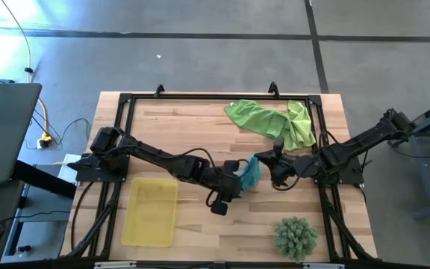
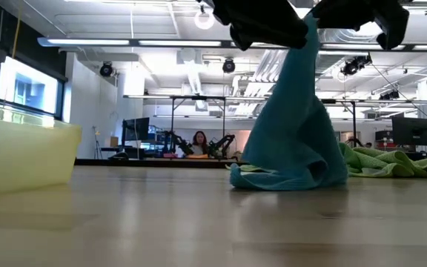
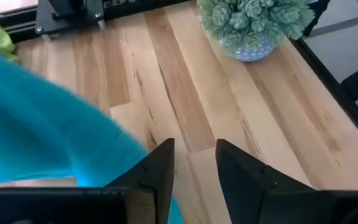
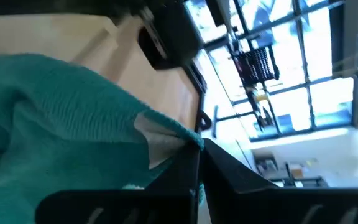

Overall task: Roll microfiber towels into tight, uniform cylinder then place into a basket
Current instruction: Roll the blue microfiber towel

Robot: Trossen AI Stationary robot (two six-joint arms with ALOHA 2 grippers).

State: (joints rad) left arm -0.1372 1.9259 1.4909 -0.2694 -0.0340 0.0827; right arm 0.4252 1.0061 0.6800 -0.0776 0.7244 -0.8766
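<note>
The teal towel (image 1: 251, 172) stands in a tall cone at the table's middle, its top lifted and its lower folds (image 2: 288, 176) on the wood. My right gripper (image 1: 275, 166) is shut on its top. My left gripper (image 1: 234, 179) is open just left of the towel; bare wood shows between its fingers (image 3: 194, 171), and the towel (image 3: 42, 130) lies along one finger's outer side. Two lime green towels (image 1: 271, 119) lie crumpled at the far right. The yellow basket (image 1: 151, 211) sits near the front left. My right gripper pinches a corner of the teal towel's edge (image 4: 178, 132) between its two fingertips. The towel hangs below the hold in slack folds, with its lower end (image 2: 273, 182) on the table. Whether my left gripper touches the towel, I cannot tell.
A spiky green plant (image 1: 295, 237) stands at the front right, and it also shows in the left wrist view (image 3: 253, 25). A black frame (image 1: 125, 104) runs round the tabletop. Bare wood lies between the basket and the plant.
</note>
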